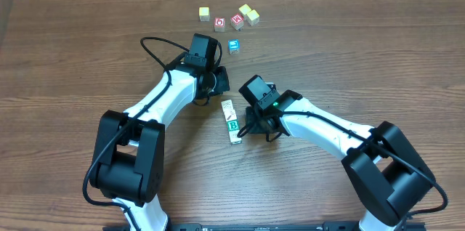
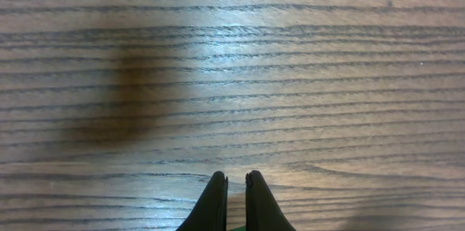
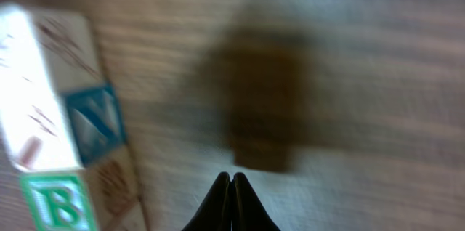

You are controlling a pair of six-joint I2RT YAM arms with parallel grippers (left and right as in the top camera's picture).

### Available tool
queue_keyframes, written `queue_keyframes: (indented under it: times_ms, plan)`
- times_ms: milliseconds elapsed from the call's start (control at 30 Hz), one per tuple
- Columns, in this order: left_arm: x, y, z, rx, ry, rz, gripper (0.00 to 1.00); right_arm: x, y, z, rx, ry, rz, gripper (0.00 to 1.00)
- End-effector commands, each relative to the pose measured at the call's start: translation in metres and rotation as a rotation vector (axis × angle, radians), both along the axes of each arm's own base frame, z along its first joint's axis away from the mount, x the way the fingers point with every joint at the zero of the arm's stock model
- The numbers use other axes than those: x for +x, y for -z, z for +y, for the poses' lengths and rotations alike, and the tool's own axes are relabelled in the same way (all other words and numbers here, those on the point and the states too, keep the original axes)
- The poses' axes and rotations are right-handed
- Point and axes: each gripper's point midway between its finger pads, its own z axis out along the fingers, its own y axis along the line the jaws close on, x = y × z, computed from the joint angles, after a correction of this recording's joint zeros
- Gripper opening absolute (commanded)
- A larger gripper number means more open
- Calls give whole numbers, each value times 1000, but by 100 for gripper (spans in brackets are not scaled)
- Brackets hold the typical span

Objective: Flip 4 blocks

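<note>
From overhead, the blocks point(image 1: 231, 120) lie near the middle of the table point(image 1: 73, 57). They appear to be four pale cubes touching end to end in one row that runs from 12 to 6 o'clock. One of them, past the middle of the row toward 6 o'clock, shows a green B point(image 1: 232, 125). Six other cubes sit well apart at 12 o'clock from the row: three yellowish cubes point(image 1: 204, 14), two red-faced cubes point(image 1: 219, 24) and one blue-faced cube point(image 1: 233, 46). Both arms reach inward with elbows bent. The left gripper point(image 1: 218, 84) points down near the row's far end, at about 11 o'clock from it. The right gripper point(image 1: 251, 128) is just beside the row at 3 o'clock.

In the left wrist view, the left gripper point(image 2: 232, 184) has its two dark fingers almost together, with only a thin slit between them and nothing held. It hangs over bare wood grain point(image 2: 290, 78).

In the right wrist view, which is blurred, the right gripper point(image 3: 231, 184) has its fingers pressed together and empty. The row of blocks point(image 3: 33, 86) lies at 9 o'clock from it. A blue-printed side face and the green B face point(image 3: 58, 202) are visible, but the blur hides how many blocks there are.
</note>
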Motion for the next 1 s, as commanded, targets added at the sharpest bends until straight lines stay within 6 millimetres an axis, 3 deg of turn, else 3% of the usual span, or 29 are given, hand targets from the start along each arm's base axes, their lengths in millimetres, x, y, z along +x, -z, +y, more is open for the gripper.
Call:
queue_keyframes:
  times_ms: [0,100,267,467,800,967]
  plan:
    - [-6,7,-6,1,89,8,4,4,-45,11,94,76,-47,4]
    - [-8,7,-5,17,132,5,4,-7,-54,7,104,157,-13,4]
    - [-13,12,-5,33,180,20,4,-37,-45,16,106,170,75,4]
    - [-15,32,-11,14,196,57,4,-67,-31,25,80,226,106,4]
    - [-19,35,-24,-56,234,72,4,-85,-13,34,126,414,139,4]
    - [-20,36,-23,-49,246,74,4,-84,-3,36,176,489,138,4]
